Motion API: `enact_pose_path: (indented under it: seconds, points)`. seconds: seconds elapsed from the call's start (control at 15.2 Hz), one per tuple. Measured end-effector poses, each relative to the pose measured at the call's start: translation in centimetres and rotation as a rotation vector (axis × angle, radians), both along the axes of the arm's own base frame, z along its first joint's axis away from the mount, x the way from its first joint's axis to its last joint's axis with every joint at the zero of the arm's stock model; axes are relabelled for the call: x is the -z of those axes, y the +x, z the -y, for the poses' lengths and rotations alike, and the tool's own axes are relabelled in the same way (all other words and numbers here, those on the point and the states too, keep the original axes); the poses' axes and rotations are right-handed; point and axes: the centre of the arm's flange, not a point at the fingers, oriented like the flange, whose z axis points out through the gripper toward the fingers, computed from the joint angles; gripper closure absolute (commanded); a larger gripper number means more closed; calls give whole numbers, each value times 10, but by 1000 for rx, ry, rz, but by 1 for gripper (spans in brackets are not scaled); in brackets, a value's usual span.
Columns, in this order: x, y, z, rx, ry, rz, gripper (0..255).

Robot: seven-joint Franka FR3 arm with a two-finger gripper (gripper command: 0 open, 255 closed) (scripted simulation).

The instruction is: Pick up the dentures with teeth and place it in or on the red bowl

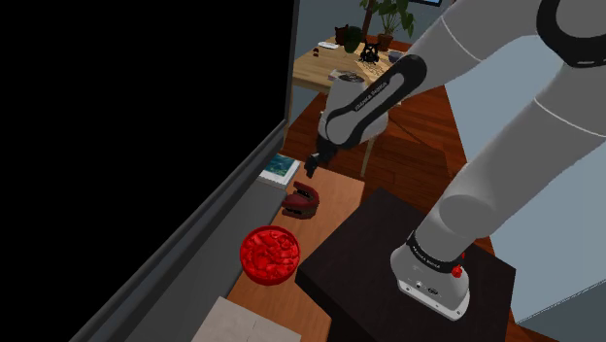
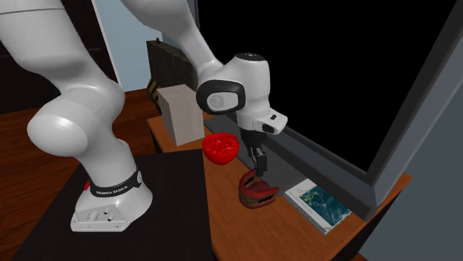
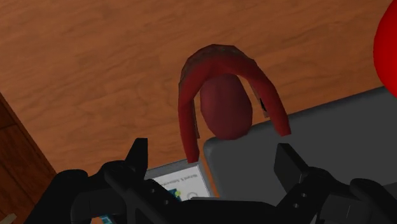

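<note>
The dark red dentures (image 1: 301, 201) lie on a narrow wooden table (image 1: 335, 190) against a grey sill. In the second exterior view the dentures (image 2: 257, 191) sit directly under my gripper (image 2: 257, 164), which hangs a short way above them. My gripper (image 1: 313, 167) is open. In the wrist view the dentures (image 3: 222, 95), a red arch around a rounded middle, lie just ahead of my gripper (image 3: 211, 156), whose fingers stand wide apart and touch nothing. The red bowl (image 1: 270, 255) stands on the same table, closer to the stand; I also see the bowl (image 2: 221, 147) behind the gripper, and its rim (image 3: 387, 44).
A teal-covered book (image 2: 319, 204) lies past the dentures, near the table's end. A pale box (image 2: 180, 113) stands beyond the bowl. The black stand (image 1: 388, 253) borders the table. A grey sill (image 1: 218, 228) with a black area above it runs along the other side.
</note>
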Motion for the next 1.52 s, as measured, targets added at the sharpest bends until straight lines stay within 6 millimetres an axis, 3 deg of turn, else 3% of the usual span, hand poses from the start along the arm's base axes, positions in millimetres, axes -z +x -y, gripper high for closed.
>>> enact_pose_path:
  seconds: [0.46, 0.59, 0.99, 1.39, 1.45, 1.52]
  points:
    - [86, 15, 15, 1, -12, -6, 0]
    - [100, 17, 15, 1, -13, -6, 0]
    - [133, 20, 15, 1, -13, -6, 0]
    - [136, 20, 15, 1, -14, -5, 0]
    - [136, 20, 15, 1, -14, -5, 255]
    - [136, 20, 15, 1, -14, -5, 255]
